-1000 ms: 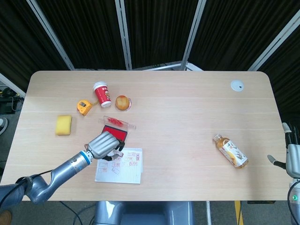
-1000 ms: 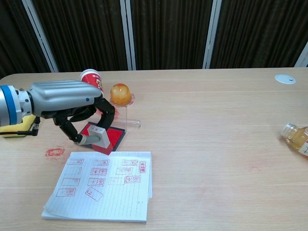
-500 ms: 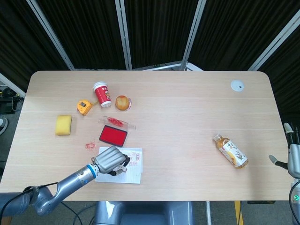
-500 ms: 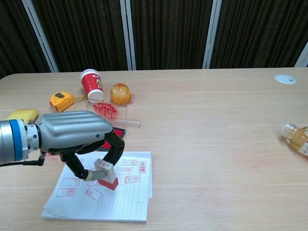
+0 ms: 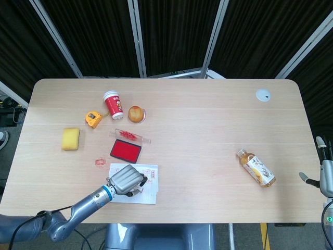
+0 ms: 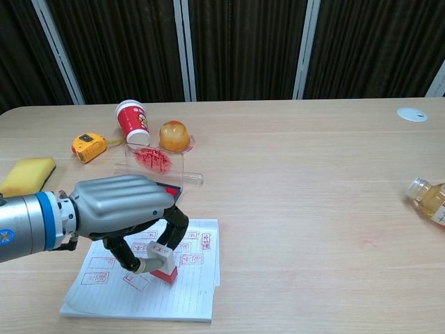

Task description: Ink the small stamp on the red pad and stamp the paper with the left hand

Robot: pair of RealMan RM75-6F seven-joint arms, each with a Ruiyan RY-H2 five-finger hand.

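Observation:
My left hand [image 6: 122, 212] [image 5: 126, 180] grips the small stamp [image 6: 164, 261], a pale block with a red base, between thumb and fingers. The stamp's red face sits tilted on or just above the lined paper [image 6: 191, 300] [image 5: 150, 196], which carries several red stamp marks. In the head view the hand hides the stamp. The red ink pad [image 5: 125, 150] [image 6: 169, 189] lies just beyond the paper, mostly hidden by the hand in the chest view. My right hand [image 5: 325, 176] shows at the far right edge of the head view, fingers apart, holding nothing.
A clear lid with red smears [image 6: 154, 161], an orange jelly cup [image 6: 174, 136], a red paper cup [image 6: 131, 120], a yellow tape measure [image 6: 88, 147] and a yellow sponge [image 6: 26, 175] lie behind the pad. A tea bottle [image 5: 256, 168] lies at right. A white disc [image 5: 263, 95] is far right.
My left hand carried the stamp from the red pad toward me, over the paper, and lowered it close to the sheet. The right hand stayed put.

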